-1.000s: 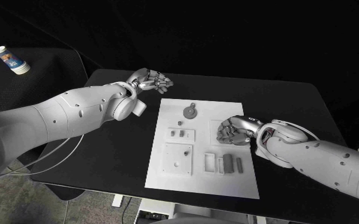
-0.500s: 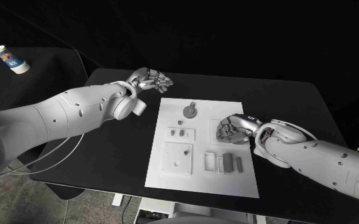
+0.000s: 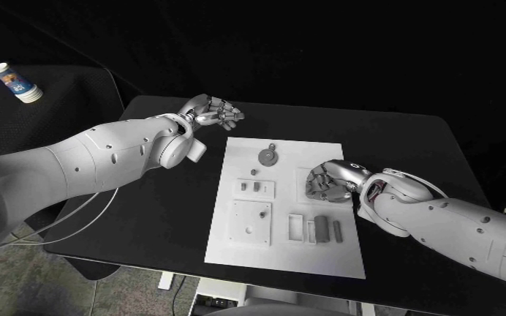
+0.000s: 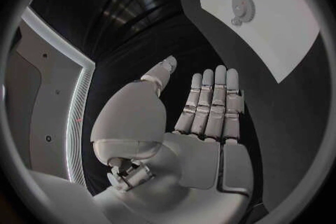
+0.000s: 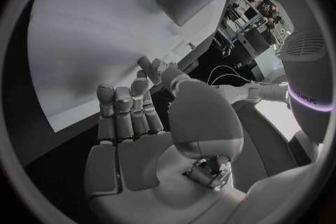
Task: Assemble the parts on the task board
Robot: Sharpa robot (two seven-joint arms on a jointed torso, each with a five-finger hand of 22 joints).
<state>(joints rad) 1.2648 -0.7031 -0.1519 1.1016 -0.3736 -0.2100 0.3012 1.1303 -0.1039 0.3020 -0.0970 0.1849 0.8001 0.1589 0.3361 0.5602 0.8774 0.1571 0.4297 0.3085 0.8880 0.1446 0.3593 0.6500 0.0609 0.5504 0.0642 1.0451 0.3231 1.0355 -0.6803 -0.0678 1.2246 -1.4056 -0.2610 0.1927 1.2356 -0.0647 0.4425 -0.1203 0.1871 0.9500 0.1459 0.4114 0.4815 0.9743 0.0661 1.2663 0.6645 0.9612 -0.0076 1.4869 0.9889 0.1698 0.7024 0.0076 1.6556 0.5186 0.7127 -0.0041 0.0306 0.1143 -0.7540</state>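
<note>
Right hand (image 3: 329,182) hovers over the task board (image 3: 245,246), fingers (image 5: 125,105) closed on a small grey cylinder.

One white task board (image 3: 238,254), two hands, several small grey parts, one bottle (image 3: 19,85) off the table

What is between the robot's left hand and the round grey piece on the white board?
Nothing. In the head view, only bare black table and then bare white task board lie between the left hand and the round grey part.
</note>
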